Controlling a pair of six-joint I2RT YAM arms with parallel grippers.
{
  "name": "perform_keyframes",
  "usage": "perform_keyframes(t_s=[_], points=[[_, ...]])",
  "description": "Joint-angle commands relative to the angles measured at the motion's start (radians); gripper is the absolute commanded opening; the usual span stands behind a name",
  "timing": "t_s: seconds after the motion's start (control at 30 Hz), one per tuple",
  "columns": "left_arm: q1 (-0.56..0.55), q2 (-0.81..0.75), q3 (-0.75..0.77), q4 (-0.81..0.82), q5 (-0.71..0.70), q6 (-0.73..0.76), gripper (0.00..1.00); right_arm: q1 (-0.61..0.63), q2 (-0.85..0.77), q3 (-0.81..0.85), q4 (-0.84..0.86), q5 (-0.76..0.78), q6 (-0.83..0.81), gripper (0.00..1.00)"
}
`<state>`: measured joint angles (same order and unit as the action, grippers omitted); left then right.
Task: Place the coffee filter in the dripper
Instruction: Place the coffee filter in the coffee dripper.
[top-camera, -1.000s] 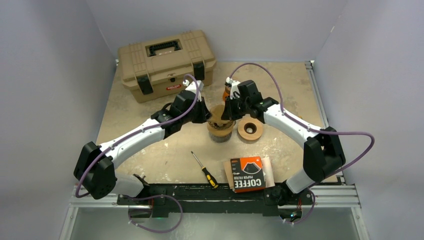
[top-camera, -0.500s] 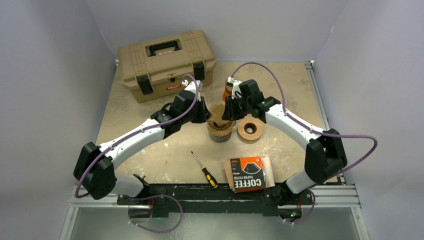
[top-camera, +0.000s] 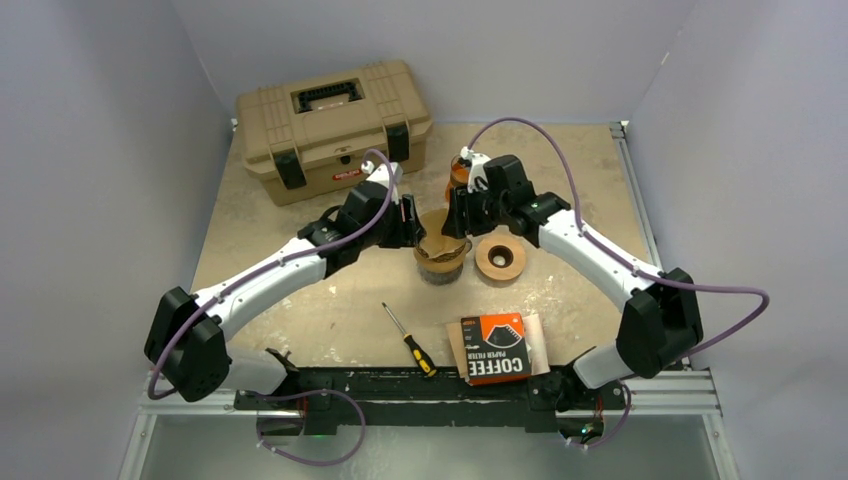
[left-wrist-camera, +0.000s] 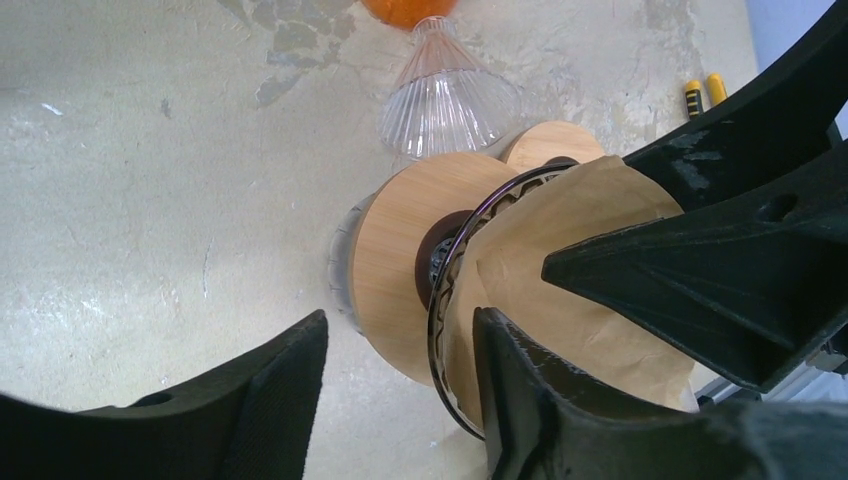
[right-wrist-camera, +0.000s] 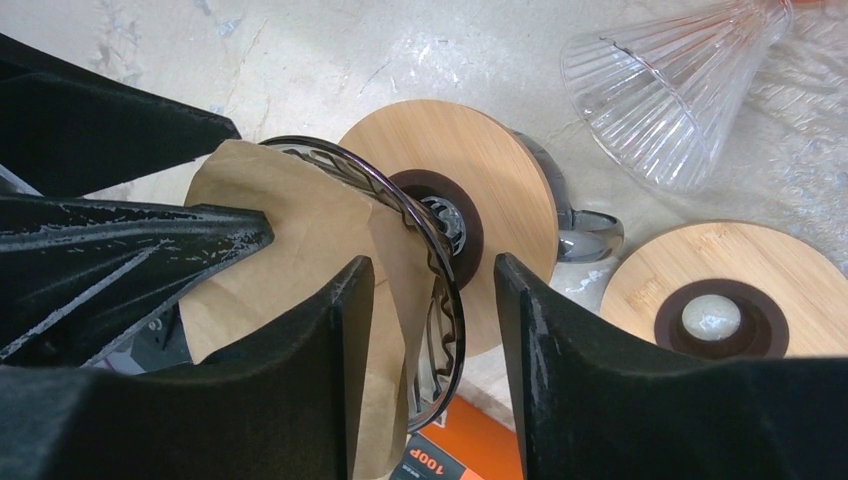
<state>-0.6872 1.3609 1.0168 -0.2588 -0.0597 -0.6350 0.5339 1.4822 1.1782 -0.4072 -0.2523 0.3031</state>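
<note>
left gripper (top-camera: 408, 222): jaws parted | right gripper (top-camera: 455, 215): jaws parted | both reaching inward, facing

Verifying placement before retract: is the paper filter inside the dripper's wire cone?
Yes, the right wrist view shows the brown filter lining the inside of the dripper's wire ring, its edge poking out past it.

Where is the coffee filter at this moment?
In the top view the coffee filter sits in the dripper at mid-table, between the open left gripper and right gripper; a spare wooden base lies just right of the dripper.
</note>
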Motion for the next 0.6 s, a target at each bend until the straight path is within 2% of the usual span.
perform_keyframes(t_s=[0.0, 0.4, 0.57], points=[[0.005, -0.05, 0.046, -0.003, -0.013, 0.011, 0.57, -0.011, -0.042, 0.044, -0.011, -0.012, 0.013, 0.56], [0.004, -0.097, 0.042, -0.015, -0.023, 0.019, 0.75, -0.119, -0.117, -0.022, 0.057, -0.245, 0.034, 0.69], [0.005, -0.146, -0.002, 0.057, 0.022, 0.02, 0.9, -0.137, -0.196, -0.077, 0.105, -0.25, 0.059, 0.81]])
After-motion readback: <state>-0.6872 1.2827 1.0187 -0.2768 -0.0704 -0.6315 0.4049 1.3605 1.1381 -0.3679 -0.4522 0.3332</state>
